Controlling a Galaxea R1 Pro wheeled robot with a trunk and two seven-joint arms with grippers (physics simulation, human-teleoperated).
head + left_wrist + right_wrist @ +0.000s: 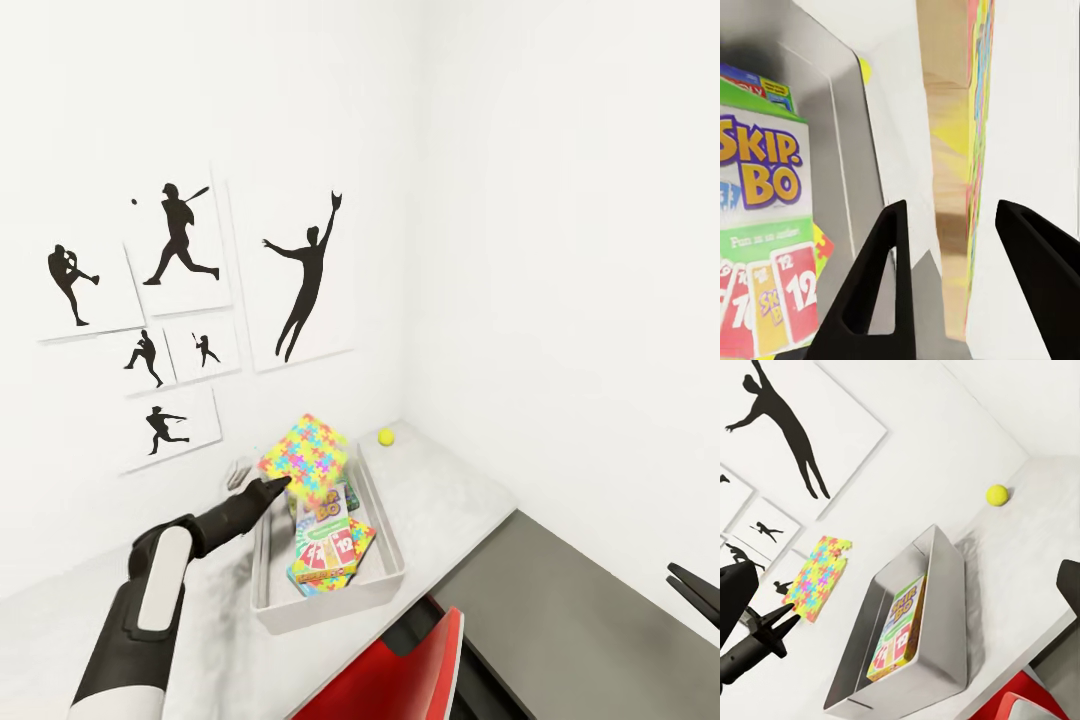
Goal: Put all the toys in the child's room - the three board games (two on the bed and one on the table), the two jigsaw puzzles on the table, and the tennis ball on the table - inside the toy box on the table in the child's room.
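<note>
the puzzle (308, 459) is up off the table, tilted, over the far left corner of the box (385, 582); in the right wrist view the puzzle (818, 576) hangs clear of the box (945, 607), outside its left wall, with the wall posters behind it. the left gripper (278, 487) sits at the puzzle's 8 o'clock edge in the head view. in the left wrist view its two black fingers (881, 277) stand apart with the puzzle (960, 150) edge-on between them, wooden back toward one finger, coloured face toward the other; whether the pads press it i cannot tell.

inside the box lies a skip-bo game (322, 505), green and white with red cards printed on it, and under it toward 6 o'clock another coloured flat piece (325, 570). the same game (761, 225) shows large in the left wrist view, and in the right wrist view it (896, 626) leans against the box floor.

the ball (386, 436), yellow-green, rests on the table (460, 500) at the box's 1 o'clock, near the room's corner, apart from the box; the ball (997, 494) casts a small shadow.

a red chair (400, 670) is tucked at the table's near edge, 6 o'clock of the box. black baseball silhouettes (180, 300) hang on the white wall at 10 o'clock. the right gripper (695, 590) peeks in at the head view's 4 o'clock edge, fingertips only; its state i cannot tell.
</note>
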